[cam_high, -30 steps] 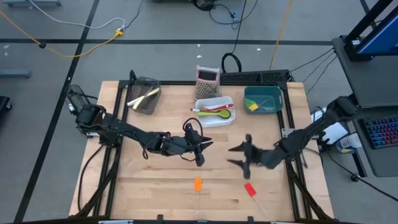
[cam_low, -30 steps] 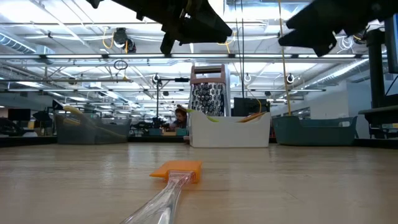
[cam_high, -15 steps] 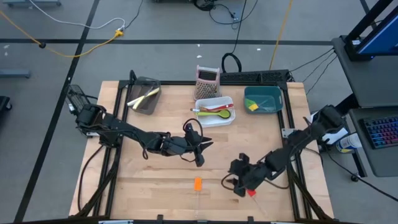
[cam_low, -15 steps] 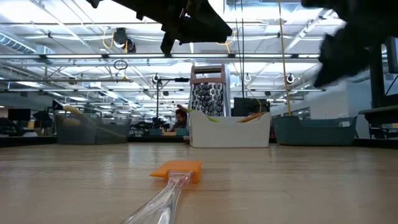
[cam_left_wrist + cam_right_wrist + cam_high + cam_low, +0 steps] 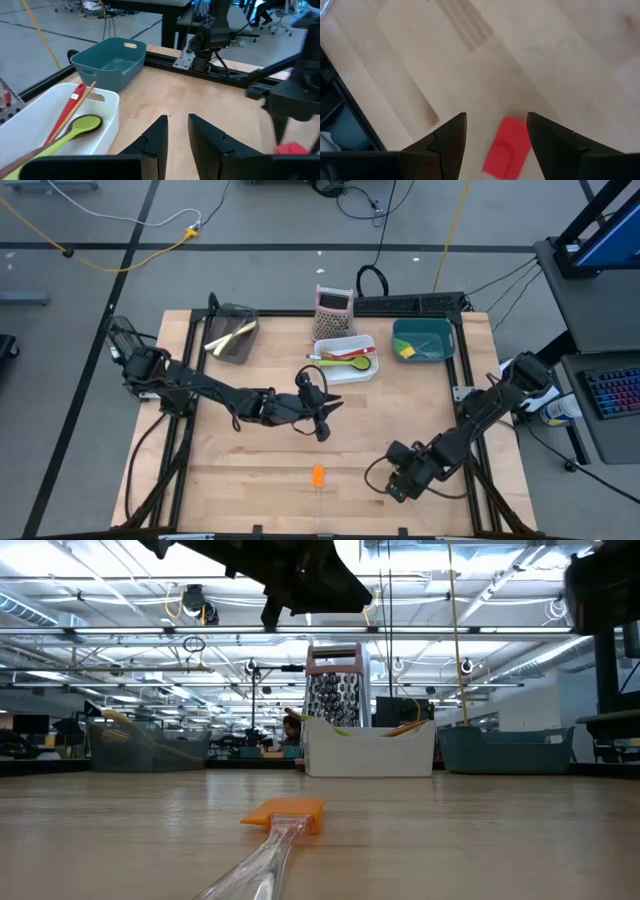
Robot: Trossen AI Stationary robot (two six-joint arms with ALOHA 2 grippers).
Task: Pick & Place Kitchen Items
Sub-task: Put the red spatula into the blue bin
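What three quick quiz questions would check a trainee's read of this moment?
1. True or false: the right gripper is shut on the red spatula.
2. Which bin holds the green spoon? A) teal bin B) white bin C) mesh bin
3. Fill in: the spatula lying alone at the table's front middle has an ______ head.

Key:
1. False: its fingers stand open, one on each side of the red head, above it.
2. B
3. orange; it is the orange spatula.
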